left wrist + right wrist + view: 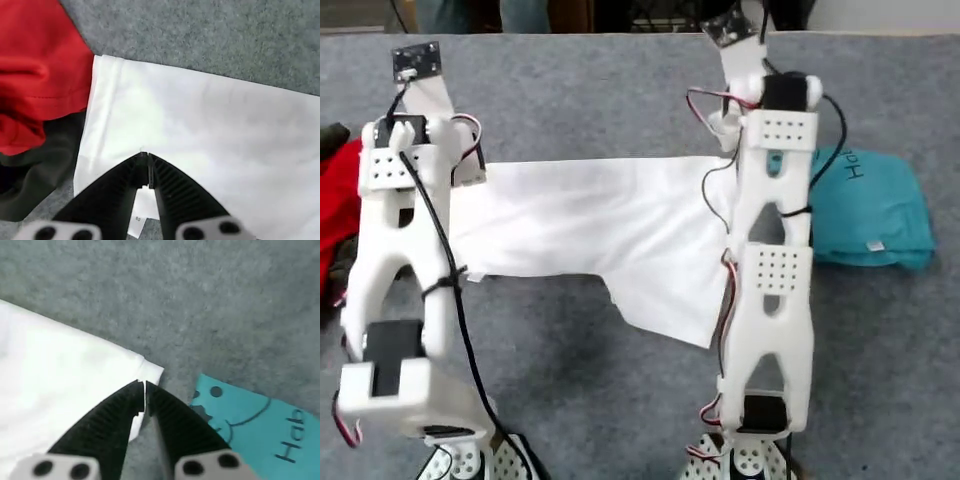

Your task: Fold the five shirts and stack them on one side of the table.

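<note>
White shirt point(600, 225), spread flat, lies under left gripper point(148, 162) and right gripper point(145, 387), between red shirt point(332, 215) and folded teal shirt point(870, 210).

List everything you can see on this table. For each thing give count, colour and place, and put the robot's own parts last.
white shirt: one, white, spread out mid-table between the arms.
teal shirt: one, teal, folded, on the table's right side.
red shirt: one, red, bunched at the table's left edge.
dark garment: one, dark, beside the red shirt.
table: one, grey surface, under everything.
left arm: one, white, near the red shirt.
right arm: one, white, near the teal shirt.
left gripper: one, black fingers, shut and empty above the white shirt's edge.
right gripper: one, black fingers, shut and empty above the white shirt's corner.
</note>
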